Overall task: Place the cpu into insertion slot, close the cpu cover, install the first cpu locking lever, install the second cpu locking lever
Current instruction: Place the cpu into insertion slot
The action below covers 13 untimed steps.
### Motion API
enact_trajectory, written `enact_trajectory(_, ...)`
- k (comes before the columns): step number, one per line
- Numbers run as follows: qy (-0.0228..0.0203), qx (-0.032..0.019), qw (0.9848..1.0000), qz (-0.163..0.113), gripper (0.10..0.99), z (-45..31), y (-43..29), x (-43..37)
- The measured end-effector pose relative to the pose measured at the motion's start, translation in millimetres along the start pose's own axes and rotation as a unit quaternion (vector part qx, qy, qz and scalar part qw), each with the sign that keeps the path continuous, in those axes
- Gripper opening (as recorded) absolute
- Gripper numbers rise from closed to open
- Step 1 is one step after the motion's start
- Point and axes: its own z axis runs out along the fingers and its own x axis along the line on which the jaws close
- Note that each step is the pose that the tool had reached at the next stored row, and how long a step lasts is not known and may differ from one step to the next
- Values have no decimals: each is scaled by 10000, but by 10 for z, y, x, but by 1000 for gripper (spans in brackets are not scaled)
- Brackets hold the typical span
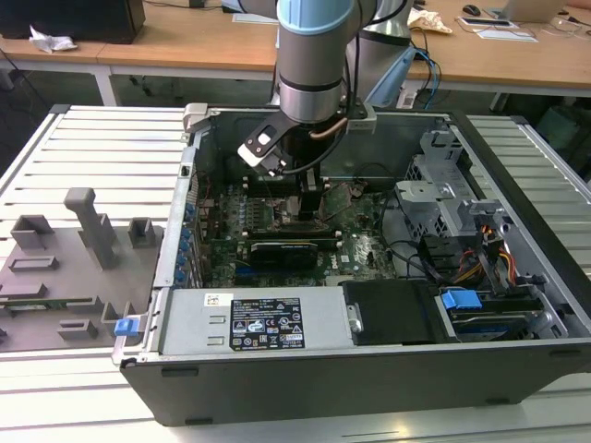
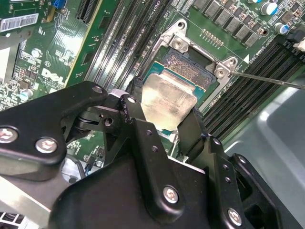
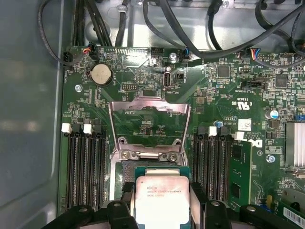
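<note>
Toward 11 o'clock inside the computer case (image 1: 369, 388) in the exterior view, the claw (image 2: 162, 112) is gripping the cpu (image 2: 167, 98) just over the insertion slot (image 2: 188, 64), apparently not yet seated, while the cpu cover (image 3: 148, 105) is standing open and a locking lever (image 2: 267, 79) is lying unlatched.

Exterior view: bright, even room light from above; slatted table (image 1: 102, 148) washed pale; computer case (image 1: 369, 378) interior dimmer, arm (image 1: 314, 55) cast shade over motherboard (image 1: 360, 254). Second wrist view: soft sheen on cpu (image 2: 167, 102); gripper (image 2: 164, 107) links looked near black. First wrist view: pale glare hazed case wall (image 3: 28, 119).
</note>
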Motion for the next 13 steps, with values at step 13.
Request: enact_trajectory(13,-1,0,10000,0,541,84,-4,-2)
